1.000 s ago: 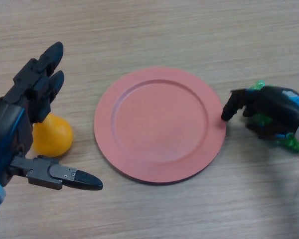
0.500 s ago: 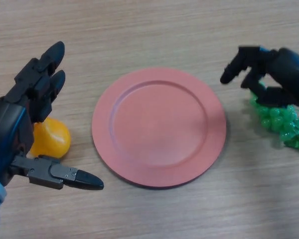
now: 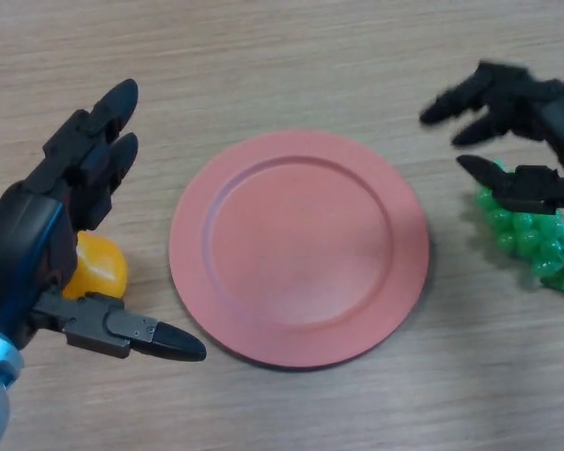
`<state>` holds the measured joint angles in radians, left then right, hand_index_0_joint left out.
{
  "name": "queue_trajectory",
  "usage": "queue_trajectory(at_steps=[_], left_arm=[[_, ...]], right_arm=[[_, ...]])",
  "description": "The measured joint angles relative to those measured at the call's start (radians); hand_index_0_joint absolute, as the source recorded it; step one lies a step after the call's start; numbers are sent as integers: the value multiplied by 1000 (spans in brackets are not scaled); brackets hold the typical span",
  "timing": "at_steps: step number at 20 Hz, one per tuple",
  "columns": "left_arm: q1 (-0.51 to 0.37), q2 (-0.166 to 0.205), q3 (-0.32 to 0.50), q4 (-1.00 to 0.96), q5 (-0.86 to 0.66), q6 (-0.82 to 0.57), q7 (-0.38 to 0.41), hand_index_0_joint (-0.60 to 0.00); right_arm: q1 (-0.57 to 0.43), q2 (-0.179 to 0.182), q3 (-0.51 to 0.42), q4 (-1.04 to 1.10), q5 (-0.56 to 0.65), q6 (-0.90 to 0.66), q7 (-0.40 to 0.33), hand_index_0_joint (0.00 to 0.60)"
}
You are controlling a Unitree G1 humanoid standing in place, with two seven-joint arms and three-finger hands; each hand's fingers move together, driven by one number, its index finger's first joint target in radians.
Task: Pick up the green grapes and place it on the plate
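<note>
The green grapes (image 3: pixel 531 235) lie on the wooden surface (image 3: pixel 291 56) just to the right of the pink plate (image 3: pixel 299 246), close to its rim but not on it. The right hand (image 3: pixel 526 117) is rising above the bunch's upper-left part with fingers spread and thumb apart, gripping nothing. The grasp itself is still to come. To do it well, the hand should come down over the middle of the bunch, not its edge, so fingers and thumb close around the bulk of the soft cluster; a pinch at the fringe would likely let it sag or slip. Then lift clear of the plate's rim before carrying it across. The left hand (image 3: pixel 52 235) waits spread on the plate's left, above an orange fruit (image 3: pixel 99 268)
</note>
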<state>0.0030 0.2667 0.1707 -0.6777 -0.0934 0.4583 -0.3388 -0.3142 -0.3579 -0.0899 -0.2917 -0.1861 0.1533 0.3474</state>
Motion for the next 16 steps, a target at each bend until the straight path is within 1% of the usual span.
queue_trajectory(at_steps=[1,3,5,9,11,13,14,15,16], left_arm=[[-2,0,-2,3,0,0,0,0],[-3,0,-7,5,1,0,0,0],[-3,0,-7,6,3,0,0,0],[-5,-1,-19,6,12,0,0,0],[-3,-2,-39,6,12,0,0,0],[-2,-2,-45,6,11,0,0,0],[-3,-2,-45,6,12,0,0,0],[-3,-2,-45,6,12,0,0,0],[-3,-2,-45,6,12,0,0,0]], right_arm=[[8,-1,-2,-19,27,0,-21,0],[22,-9,-25,-29,30,17,-37,0],[41,-11,-29,-32,31,45,-40,0],[63,-11,-29,-29,30,23,-40,0],[63,-11,-30,6,30,-22,-49,0],[62,-26,-31,92,2,-92,-81,0],[62,-31,-41,136,-26,-106,-93,0],[58,-34,-53,171,-26,-113,-99,0],[55,-41,-62,224,-31,-129,-124,0]])
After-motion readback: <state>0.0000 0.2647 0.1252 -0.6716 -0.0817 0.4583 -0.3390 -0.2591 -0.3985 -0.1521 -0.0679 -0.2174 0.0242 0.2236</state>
